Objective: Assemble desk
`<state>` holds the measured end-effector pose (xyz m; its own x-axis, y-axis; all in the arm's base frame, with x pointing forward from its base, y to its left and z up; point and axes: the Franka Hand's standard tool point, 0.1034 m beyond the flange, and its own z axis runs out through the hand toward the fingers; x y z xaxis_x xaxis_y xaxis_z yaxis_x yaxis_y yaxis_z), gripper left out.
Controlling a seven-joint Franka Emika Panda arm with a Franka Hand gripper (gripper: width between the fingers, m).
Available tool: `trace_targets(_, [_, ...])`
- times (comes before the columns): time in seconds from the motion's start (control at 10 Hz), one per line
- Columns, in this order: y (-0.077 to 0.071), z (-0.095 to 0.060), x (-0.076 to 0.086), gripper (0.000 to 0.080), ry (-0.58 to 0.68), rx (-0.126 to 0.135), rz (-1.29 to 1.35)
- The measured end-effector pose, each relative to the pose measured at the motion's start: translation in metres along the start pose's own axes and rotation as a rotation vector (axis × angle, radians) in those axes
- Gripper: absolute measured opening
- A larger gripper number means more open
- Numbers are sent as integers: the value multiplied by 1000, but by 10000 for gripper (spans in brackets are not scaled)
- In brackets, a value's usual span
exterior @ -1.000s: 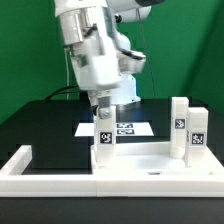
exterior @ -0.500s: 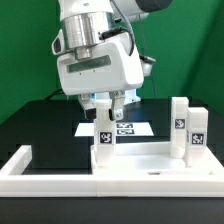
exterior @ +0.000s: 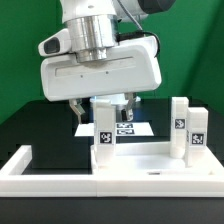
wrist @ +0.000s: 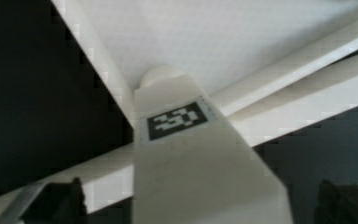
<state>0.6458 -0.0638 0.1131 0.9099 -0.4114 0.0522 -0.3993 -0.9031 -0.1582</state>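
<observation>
Hovering: tool [exterior: 101,108] hangs above the upright leg at the exterior view's left, jaws spread wide, gripping nothing
Fingers: two dark fingers [exterior: 76,110] drop from the big white wrist housing [exterior: 100,72], one on each side of the leg's top, apart from it
Left leg: white square-section leg [exterior: 103,140] stands upright on the tabletop, black-and-white marker on its face
Tabletop: wide white tabletop [exterior: 140,165] lies flat on the dark surface [exterior: 40,125], pushed up against the low white wall
Right legs: two more white legs [exterior: 179,124] and [exterior: 197,133] stand upright at the tabletop's far corner on the exterior view's right, each wearing a marker, just beside each other
Wall: long low white wall [exterior: 20,165] with a turned-up end runs along the front, touching the tabletop's near side
Marker board: marker board [exterior: 126,129] lies flat on the surface behind the tabletop, partly hidden by the left leg and the tool
Wrist view: leg [wrist: 194,150] fills the middle, marker [wrist: 178,118] near its top end; dark fingertips [wrist: 51,198] and [wrist: 345,195] show at either side, well clear of it
Wrist background: white ribs of the tabletop [wrist: 140,40] cross behind the leg, black surface beyond
Backdrop: green curtain [exterior: 25,50] behind the whole scene
</observation>
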Motion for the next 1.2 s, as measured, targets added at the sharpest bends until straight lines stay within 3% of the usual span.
trace_targets(0.1, [0, 0, 0, 531, 0, 0, 0])
trace_targets(0.2, [0, 0, 0, 531, 0, 1, 76])
trace_targets(0.3, [0, 0, 0, 295, 0, 0, 157])
trace_targets(0.6, [5, 0, 1, 296, 2, -6, 340])
trace_targets(0.8, [10, 1, 3, 294, 8, -9, 775])
trace_targets(0.9, [11, 2, 4, 294, 4, 0, 999])
trace_targets(1.0, [13, 1, 3, 294, -25, 27, 1185])
trace_targets(1.2, [12, 1, 4, 294, -39, 22, 1307])
